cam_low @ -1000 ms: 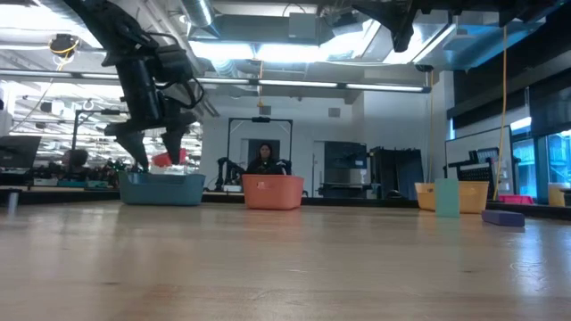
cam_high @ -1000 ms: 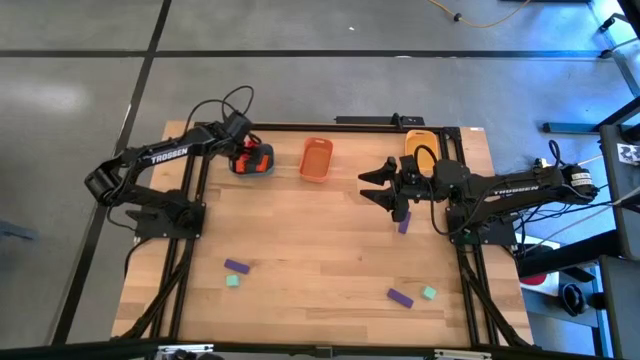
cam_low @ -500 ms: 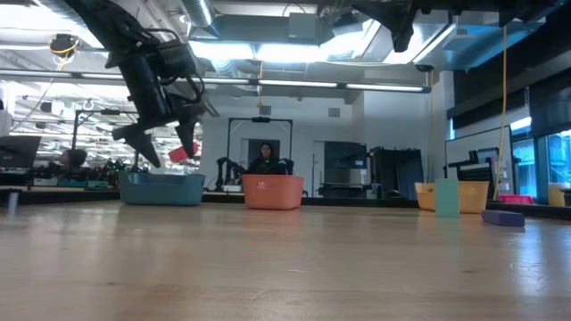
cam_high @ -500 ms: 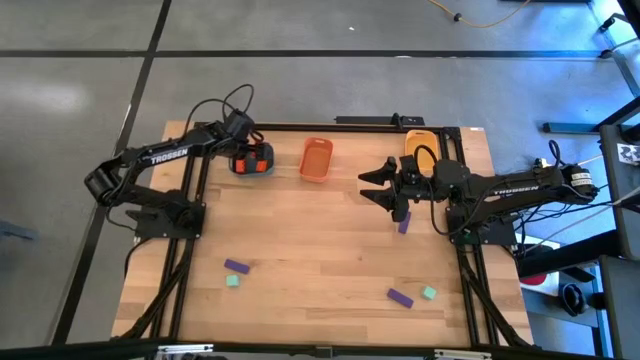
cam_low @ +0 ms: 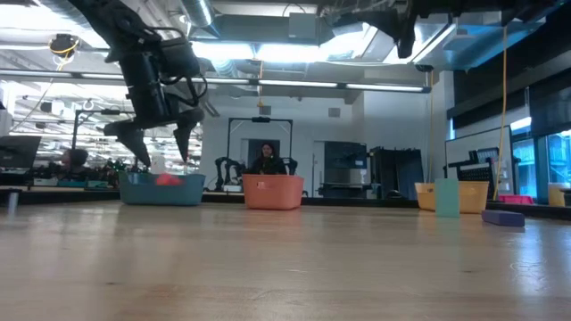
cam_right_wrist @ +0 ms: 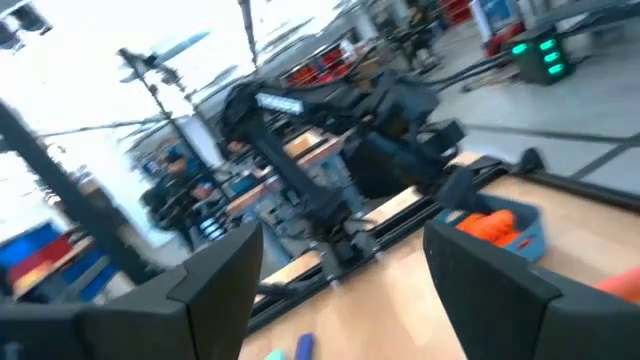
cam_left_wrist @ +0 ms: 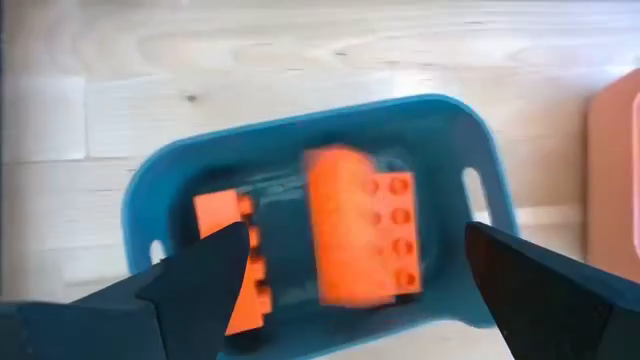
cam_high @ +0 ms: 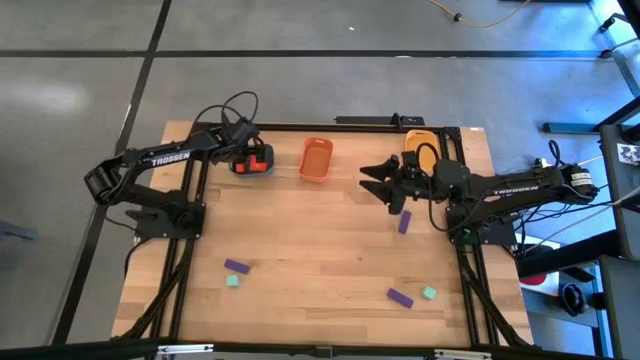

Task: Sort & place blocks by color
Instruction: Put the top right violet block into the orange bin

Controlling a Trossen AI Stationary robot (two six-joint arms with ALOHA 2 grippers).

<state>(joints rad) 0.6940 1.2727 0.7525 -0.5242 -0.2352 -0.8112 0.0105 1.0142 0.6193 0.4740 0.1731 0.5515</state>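
My left gripper hangs open over the blue-grey tray at the table's far left. Three orange-red bricks lie in that tray: two close together and another partly behind a finger. Seen from table height, the open fingers stand above the tray with a brick below them. My right gripper is held high and level at the far right, open, with nothing between its fingers. Purple bricks lie flat and mint blocks stand upright on the table.
An orange tray stands right of the blue-grey one. A yellow tray stands at the far right, partly under my right arm. A person sits in the room behind the table. Bare wood lies across the table's middle.
The orange-red brick that hung between my left gripper's fingers has dropped into the blue-grey tray. That gripper has rolled about its own line and shifted slightly over the tray. My right gripper's fingers have turned a little, in place.
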